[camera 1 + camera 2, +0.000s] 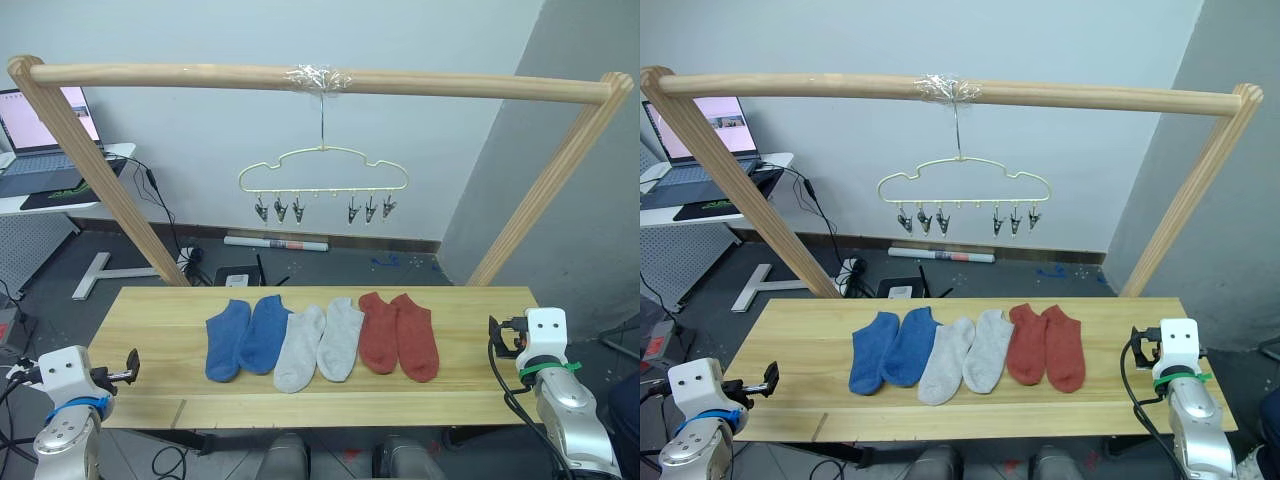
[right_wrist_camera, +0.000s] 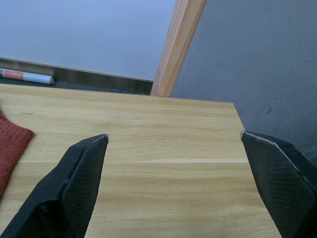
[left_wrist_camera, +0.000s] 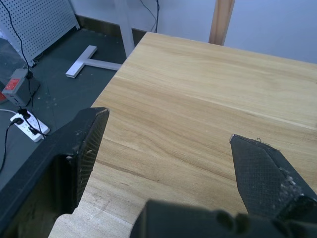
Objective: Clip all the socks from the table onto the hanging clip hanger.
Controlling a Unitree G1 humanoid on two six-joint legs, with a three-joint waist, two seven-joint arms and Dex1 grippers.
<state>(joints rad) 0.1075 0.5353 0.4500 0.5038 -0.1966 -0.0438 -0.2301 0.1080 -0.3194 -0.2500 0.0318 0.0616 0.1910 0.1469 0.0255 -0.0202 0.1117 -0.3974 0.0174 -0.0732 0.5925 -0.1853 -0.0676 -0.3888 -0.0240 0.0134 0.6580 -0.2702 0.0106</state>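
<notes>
Six socks lie side by side across the middle of the table [image 1: 150, 315]: two blue socks [image 1: 247, 338], two light grey socks [image 1: 320, 345] and two rust red socks [image 1: 398, 333]. The clip hanger [image 1: 322, 170] hangs from the top pole above and behind them, and nothing is held in its row of metal clips [image 1: 280, 210]. My left gripper [image 3: 168, 129] is open over the table's left end. At the right end my right gripper [image 2: 173, 136] is also open, with the edge of a red sock [image 2: 10, 144] off to one side. Neither holds anything.
A thick wooden frame [image 1: 100, 170] with slanted side poles and a top pole [image 1: 450, 85] spans the table. A side desk with a laptop [image 1: 40, 130] stands at the far left. Cables and a power strip [image 3: 27, 126] lie on the floor. A grey wall [image 1: 590, 200] is at the right.
</notes>
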